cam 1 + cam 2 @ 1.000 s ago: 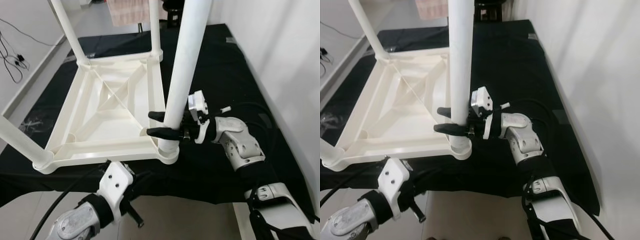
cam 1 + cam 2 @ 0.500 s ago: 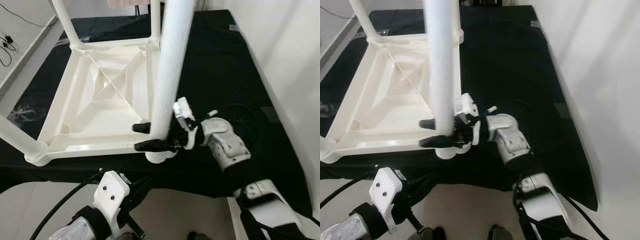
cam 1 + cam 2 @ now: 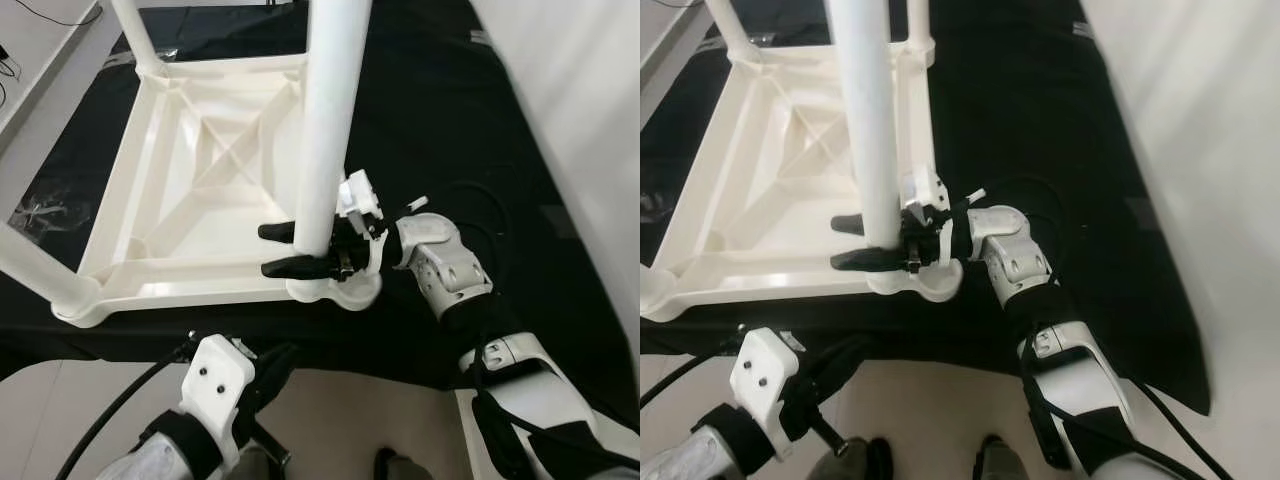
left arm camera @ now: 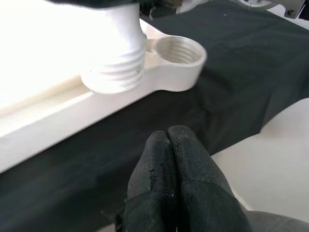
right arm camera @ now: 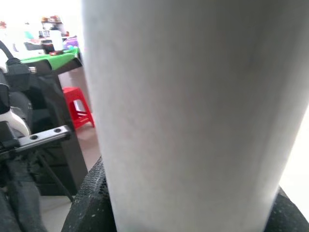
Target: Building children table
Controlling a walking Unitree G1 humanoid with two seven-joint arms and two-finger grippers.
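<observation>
Your right claw (image 3: 300, 250) is clamped around the base of a thick white plastic tube leg (image 3: 325, 120), one black finger on each side, just above the corner socket (image 3: 335, 290) of the upturned white plastic tabletop (image 3: 190, 180). The grip sits low on the leg, probably because that gives you the best control over the threaded end as it seats and turns in the socket. In the left wrist view the ridged thread of the leg (image 4: 113, 72) stands at the corner beside its empty, open threaded socket (image 4: 176, 50); the leg is not screwed in.

The tabletop lies underside up on the black cloth-covered surface (image 3: 440, 110), so the sockets face you and the ribs stay reachable. Other white legs already stand at the far corner (image 3: 140, 45) and the near left corner (image 3: 35, 270).

Your left claw (image 4: 171, 164) has its fingers pressed together, holding nothing, hanging just below the near edge of the surface, clear of the work.
</observation>
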